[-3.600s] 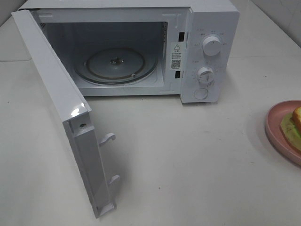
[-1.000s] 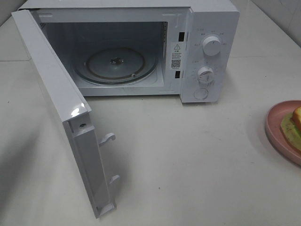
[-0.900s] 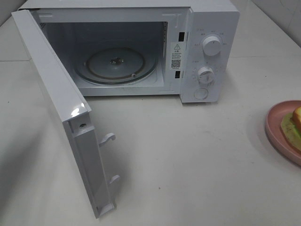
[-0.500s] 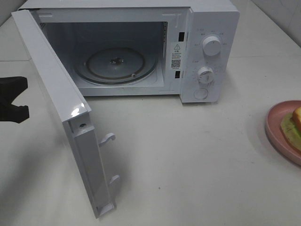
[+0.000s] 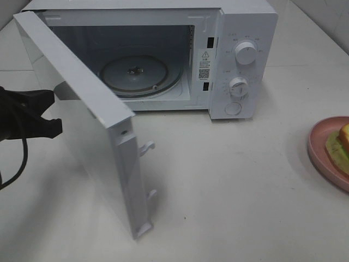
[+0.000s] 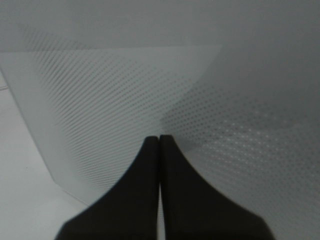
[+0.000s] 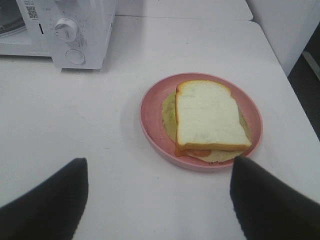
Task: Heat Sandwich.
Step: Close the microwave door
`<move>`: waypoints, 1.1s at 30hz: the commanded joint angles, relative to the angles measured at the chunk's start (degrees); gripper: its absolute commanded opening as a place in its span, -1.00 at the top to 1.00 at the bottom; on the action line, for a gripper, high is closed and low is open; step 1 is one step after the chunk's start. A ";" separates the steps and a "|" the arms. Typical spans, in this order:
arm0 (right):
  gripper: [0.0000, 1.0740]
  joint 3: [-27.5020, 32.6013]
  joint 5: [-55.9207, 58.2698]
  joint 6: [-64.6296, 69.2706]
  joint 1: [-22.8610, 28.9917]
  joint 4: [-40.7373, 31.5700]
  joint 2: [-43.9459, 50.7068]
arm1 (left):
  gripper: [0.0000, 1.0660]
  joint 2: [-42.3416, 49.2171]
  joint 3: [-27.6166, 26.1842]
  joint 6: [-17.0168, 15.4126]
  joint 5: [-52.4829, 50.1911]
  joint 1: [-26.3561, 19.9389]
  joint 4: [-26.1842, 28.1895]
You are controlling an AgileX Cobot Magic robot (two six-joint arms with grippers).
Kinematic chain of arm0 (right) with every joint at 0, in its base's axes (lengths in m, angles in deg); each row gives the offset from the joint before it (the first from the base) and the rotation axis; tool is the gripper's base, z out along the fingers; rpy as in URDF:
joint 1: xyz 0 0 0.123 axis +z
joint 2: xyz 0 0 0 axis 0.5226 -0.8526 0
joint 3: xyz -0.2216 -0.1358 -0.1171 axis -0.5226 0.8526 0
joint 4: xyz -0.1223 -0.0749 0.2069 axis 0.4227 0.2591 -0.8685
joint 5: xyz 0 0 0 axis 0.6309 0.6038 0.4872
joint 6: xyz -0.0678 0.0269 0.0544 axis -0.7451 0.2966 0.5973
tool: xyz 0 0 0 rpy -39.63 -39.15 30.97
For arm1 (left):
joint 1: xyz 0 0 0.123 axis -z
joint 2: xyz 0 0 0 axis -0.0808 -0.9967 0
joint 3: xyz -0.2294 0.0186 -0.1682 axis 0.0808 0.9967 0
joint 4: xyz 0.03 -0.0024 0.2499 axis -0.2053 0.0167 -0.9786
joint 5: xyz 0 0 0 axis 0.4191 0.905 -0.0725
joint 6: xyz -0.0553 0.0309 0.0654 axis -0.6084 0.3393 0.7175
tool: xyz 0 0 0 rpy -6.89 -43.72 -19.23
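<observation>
The high camera looks down on the microwave at upper centre. The left wrist view sits tight against its perforated door. The right wrist view looks down nearer the plate, the microwave's dial panel at upper left

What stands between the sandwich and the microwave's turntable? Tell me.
The white microwave door hangs half-swung across the left part of the opening, with the shut left gripper at its outer face. The glass turntable is empty. Bare table lies between the sandwich on its round pink plate and the opening's right side.
</observation>
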 commanded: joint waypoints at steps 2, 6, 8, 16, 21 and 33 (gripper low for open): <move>-0.40 0.06 -0.46 -0.23 -0.29 -0.11 1.72 | 1.00 -1.15 -2.58 2.92 -0.40 4.24 4.07; -0.40 0.06 -0.46 -0.23 -0.29 -0.11 1.72 | 1.00 -2.69 -4.18 2.92 -0.34 6.88 7.10; -0.40 0.06 -0.46 -0.23 -0.29 -0.11 1.72 | 1.00 -3.84 -5.39 2.92 -0.34 8.54 9.45; -0.40 0.06 -0.46 -0.23 -0.29 -0.11 1.72 | 1.00 -6.53 -9.51 2.92 -0.06 11.92 10.26; -0.40 0.06 -0.46 -0.23 -0.29 -0.11 1.72 | 1.00 -8.19 -12.89 2.58 1.49 13.41 12.15; -0.40 0.06 -0.46 -0.17 -0.29 -0.11 1.72 | 1.00 -14.27 -21.03 3.84 2.81 16.73 16.39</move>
